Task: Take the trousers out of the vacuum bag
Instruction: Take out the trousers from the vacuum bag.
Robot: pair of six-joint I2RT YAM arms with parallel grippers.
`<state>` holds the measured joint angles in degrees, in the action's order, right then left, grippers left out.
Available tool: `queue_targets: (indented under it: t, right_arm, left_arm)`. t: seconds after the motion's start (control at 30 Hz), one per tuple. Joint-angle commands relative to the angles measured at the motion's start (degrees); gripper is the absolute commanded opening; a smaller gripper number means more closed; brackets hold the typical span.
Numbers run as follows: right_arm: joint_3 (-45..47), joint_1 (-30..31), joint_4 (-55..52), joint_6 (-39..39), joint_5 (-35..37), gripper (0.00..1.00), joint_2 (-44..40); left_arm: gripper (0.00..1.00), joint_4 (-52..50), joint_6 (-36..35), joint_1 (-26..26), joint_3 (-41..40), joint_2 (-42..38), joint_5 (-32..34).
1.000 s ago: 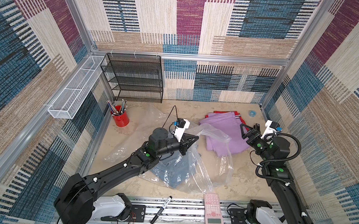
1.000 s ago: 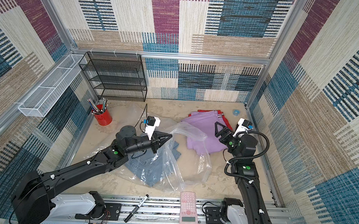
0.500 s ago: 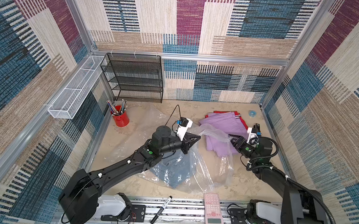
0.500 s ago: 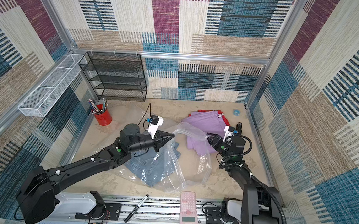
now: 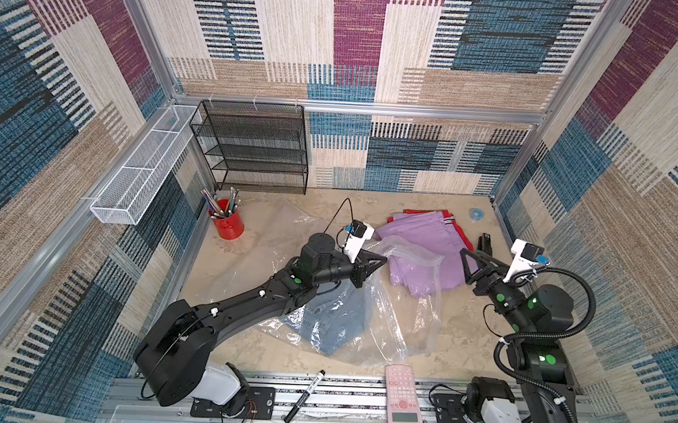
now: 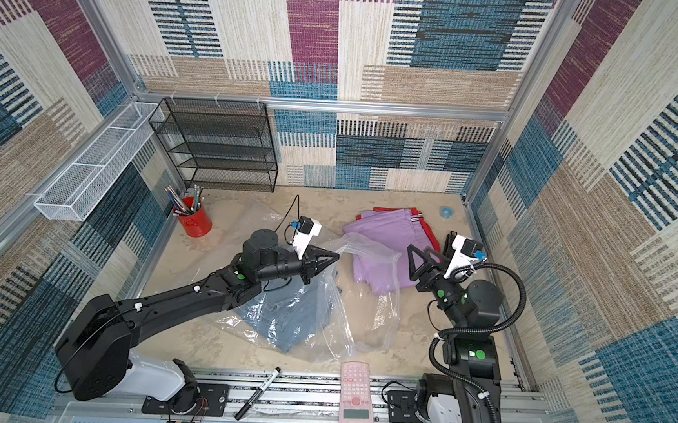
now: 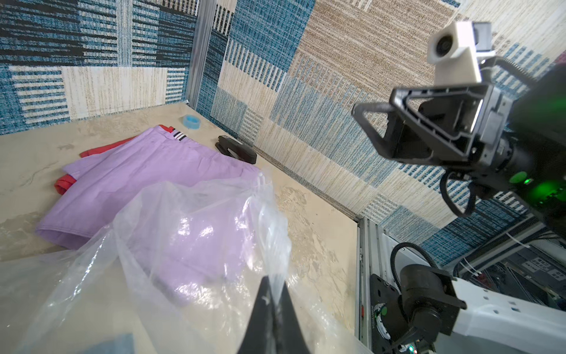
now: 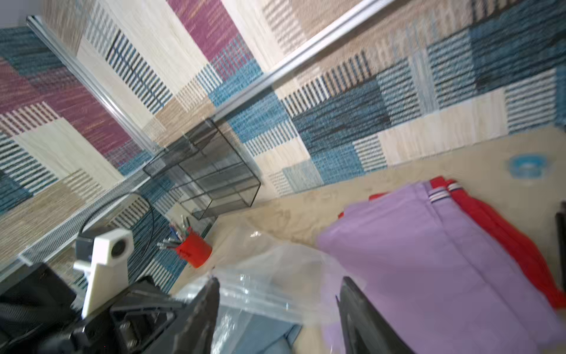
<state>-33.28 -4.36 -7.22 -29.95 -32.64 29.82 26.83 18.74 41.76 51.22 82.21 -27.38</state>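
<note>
In the middle of the worktop [image 5: 454, 351], the left tool [image 5: 383, 259] was clamped on a fold of the vacuum bag [image 5: 403, 319], holding that clear film lifted above the surface. The left wrist view showed the plastic pinched between its fingertips [image 7: 263, 300]. The light-blue denim trousers [image 5: 333, 326] lay inside the bag, partly under the left arm. The lilac trousers [image 5: 413, 234] lay outside it toward the back right, resting on top of the red trousers [image 5: 463, 237], with the raised bag edge draped over their near part. The right tool [image 5: 466, 267] hung in the air just beside the lilac trousers, its jaws apart and nothing between them. A black stapler [image 5: 485, 244] lay near the right wall.
</note>
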Motion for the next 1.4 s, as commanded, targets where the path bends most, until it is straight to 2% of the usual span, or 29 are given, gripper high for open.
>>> queue_targets:
  t: [0.0, 0.07, 0.23, 0.37, 0.5, 0.67, 0.8, 0.93, 1.07, 1.37]
  right_arm:
    - [4.51, 0.18, 0.03, -7.73, -16.93, 0.62, -1.41]
    - [8.04, 0.23, 2.56, -11.64, -21.5, 0.62, -3.82]
    - [13.22, 0.44, 0.35, -14.9, -28.2, 0.64, -5.59]
    - [19.41, 2.71, 5.32, -20.19, -29.25, 0.65, -5.99]
    - [20.45, 9.81, 7.49, -19.87, -23.49, 0.66, -1.51]
    - [19.66, 18.01, 11.46, -19.09, -18.03, 0.68, 10.68]
    - [19.85, 20.07, 15.13, -20.28, -15.28, 0.71, 17.34]
    - [22.12, 21.51, 20.44, -24.5, -13.41, 0.76, 20.78]
    - [23.17, 24.54, 26.21, -28.1, -10.51, 0.78, 23.84]
    - [20.18, 30.07, 35.9, -30.58, -7.86, 0.83, 37.49]
  left_arm:
    - [0.0, 0.86, -0.37, -0.05, 0.7, -0.66, -0.28]
    - [0.0, 0.02, -1.2, -0.01, 0.7, -1.25, 0.4]
    - [0.0, -0.14, -1.65, -0.01, 0.8, -1.84, 0.55]
    - [0.0, -0.37, -1.7, 0.07, 1.16, -1.88, -0.53]
    - [0.0, -0.45, -1.75, 0.25, 1.07, -1.88, -1.14]
    - [0.0, -1.07, -3.02, 0.95, 0.99, -1.66, -2.15]
    - [0.0, -1.08, -3.27, 1.57, 0.66, -1.79, -2.67]
    - [0.0, -0.77, -3.27, 2.64, 0.55, -1.29, -2.95]
    - [0.0, 0.61, -2.77, 3.48, 0.38, -0.4, -3.12]
    - [0.0, 1.75, -2.56, 4.54, -0.07, -0.16, -3.12]
